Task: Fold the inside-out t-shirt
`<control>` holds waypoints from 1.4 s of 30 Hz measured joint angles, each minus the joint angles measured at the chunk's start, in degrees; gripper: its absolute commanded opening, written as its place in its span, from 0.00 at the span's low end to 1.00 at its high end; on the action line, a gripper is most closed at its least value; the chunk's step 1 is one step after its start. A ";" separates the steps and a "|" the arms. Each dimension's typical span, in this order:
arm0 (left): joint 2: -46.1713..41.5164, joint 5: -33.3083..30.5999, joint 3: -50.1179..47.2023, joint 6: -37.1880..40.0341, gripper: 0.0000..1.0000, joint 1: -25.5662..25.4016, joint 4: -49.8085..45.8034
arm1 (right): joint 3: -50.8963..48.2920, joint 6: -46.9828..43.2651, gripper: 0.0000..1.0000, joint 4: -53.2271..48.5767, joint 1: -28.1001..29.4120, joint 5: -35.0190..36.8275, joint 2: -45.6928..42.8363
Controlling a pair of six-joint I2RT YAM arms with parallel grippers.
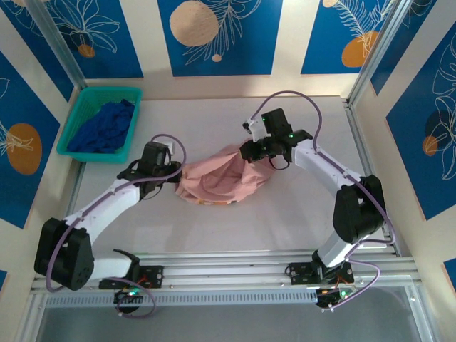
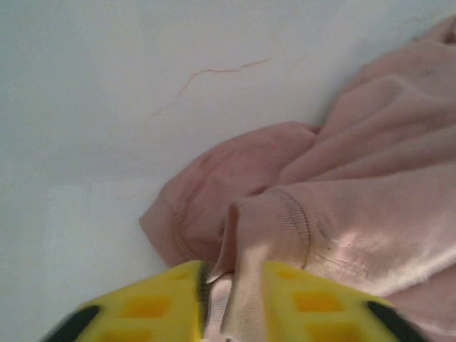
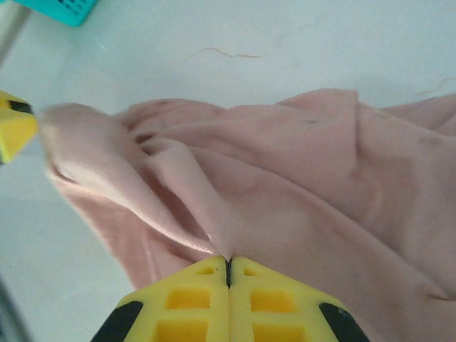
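The dusty-pink t-shirt (image 1: 222, 182) hangs bunched between my two grippers over the middle of the white table, sagging in a curve. My left gripper (image 1: 178, 173) is partly open around its left edge; in the left wrist view a ribbed hem fold (image 2: 274, 235) runs down between the yellow fingers (image 2: 313, 303). My right gripper (image 1: 251, 151) is shut on the shirt's right end, the yellow fingertips (image 3: 199, 285) pinching a thin ridge of cloth (image 3: 235, 214). A strip of yellow-and-dark print (image 1: 214, 203) peeks out at the lower edge. The left gripper's yellow finger (image 3: 11, 128) appears at the right wrist view's left edge.
A teal basket (image 1: 72, 139) holding a dark blue garment (image 1: 107, 127) stands at the back left of the table. A metal rail (image 1: 235, 265) runs along the near edge by the arm bases. Bare white table (image 1: 313, 214) lies right of the shirt.
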 measured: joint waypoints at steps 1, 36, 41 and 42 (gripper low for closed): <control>-0.17 -0.83 0.00 0.24 0.46 -0.59 -0.11 | 0.09 1.42 0.00 0.20 -0.42 -1.70 0.44; 31.06 13.60 25.68 13.38 0.00 -16.41 10.03 | -3.30 10.29 0.32 0.79 -7.17 -8.94 -0.63; 27.43 23.02 27.74 6.32 0.00 -16.22 0.59 | -8.44 9.84 0.57 0.83 -4.74 2.40 -9.94; 26.14 24.15 27.41 4.79 0.00 -16.22 -0.63 | -10.16 9.51 0.62 0.98 -3.30 4.22 -12.35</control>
